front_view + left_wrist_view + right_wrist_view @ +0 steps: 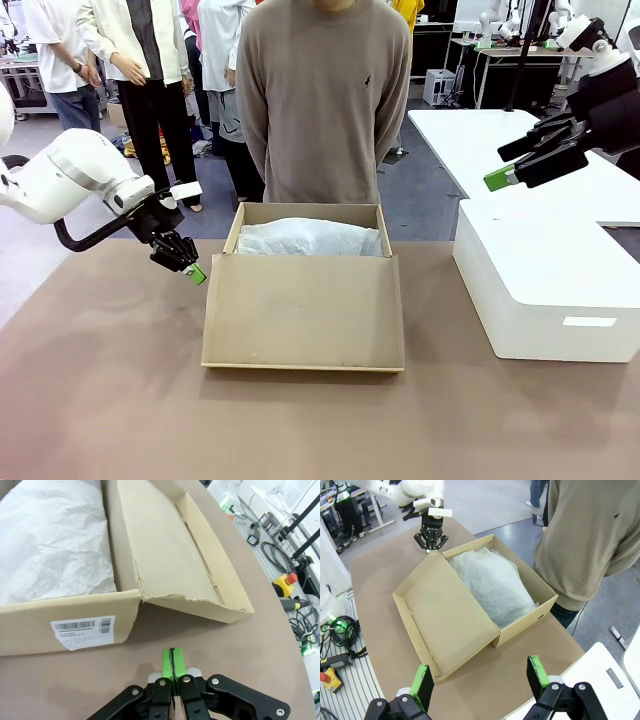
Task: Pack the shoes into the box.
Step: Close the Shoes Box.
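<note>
You've got the box (305,300) open mid-table, tissue paper (310,238) bulging over its contents, lid flap still down; left gripper (172,662) pinched empty, right gripper (480,680) wide, empty.

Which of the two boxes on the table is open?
The tan cardboard box in the middle: its flap lid lies folded toward the robot, white tissue paper showing. The white box beside it is shut.
</note>
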Robot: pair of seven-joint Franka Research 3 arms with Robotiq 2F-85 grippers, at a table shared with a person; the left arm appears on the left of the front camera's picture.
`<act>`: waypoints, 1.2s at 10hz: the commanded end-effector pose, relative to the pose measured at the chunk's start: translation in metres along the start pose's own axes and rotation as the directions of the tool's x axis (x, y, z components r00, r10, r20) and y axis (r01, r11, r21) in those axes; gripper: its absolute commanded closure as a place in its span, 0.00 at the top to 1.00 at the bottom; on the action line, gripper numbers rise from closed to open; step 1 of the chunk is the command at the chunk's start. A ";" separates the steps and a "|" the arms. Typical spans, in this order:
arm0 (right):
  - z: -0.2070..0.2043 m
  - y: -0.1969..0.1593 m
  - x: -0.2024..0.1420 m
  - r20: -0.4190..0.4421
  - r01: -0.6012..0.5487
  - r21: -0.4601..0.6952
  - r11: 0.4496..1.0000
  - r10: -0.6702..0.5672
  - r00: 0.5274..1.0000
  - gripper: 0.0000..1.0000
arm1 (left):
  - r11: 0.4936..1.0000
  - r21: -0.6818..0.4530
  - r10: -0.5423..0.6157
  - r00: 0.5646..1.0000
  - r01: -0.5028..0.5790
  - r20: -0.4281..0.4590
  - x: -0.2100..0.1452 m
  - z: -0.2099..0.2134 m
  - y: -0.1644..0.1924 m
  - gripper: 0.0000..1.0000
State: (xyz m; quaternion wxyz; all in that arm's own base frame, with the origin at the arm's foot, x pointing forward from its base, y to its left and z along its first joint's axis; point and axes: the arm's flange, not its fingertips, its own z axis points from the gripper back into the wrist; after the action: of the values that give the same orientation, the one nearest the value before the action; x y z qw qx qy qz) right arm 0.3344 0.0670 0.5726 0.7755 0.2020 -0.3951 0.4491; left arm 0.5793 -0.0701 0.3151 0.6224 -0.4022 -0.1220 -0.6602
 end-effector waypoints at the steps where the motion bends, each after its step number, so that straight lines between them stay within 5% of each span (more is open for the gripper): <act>1: -0.001 -0.003 0.000 0.023 -0.014 0.016 1.000 0.014 1.000 1.00 | 1.000 0.007 -0.030 0.999 0.030 0.034 -0.003 -0.011 -0.006 0.00; 12: -0.001 -0.003 0.000 0.023 -0.014 0.016 1.000 0.014 1.000 1.00 | 0.995 -0.088 -0.039 0.998 0.044 0.057 -0.004 -0.058 -0.010 0.00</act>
State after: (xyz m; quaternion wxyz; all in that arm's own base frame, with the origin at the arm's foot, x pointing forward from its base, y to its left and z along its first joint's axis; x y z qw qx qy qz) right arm 0.3344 0.0670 0.5726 0.7755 0.2020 -0.3951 0.4491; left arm 0.5516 -0.1008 0.2814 0.5956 -0.4348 -0.0981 -0.6682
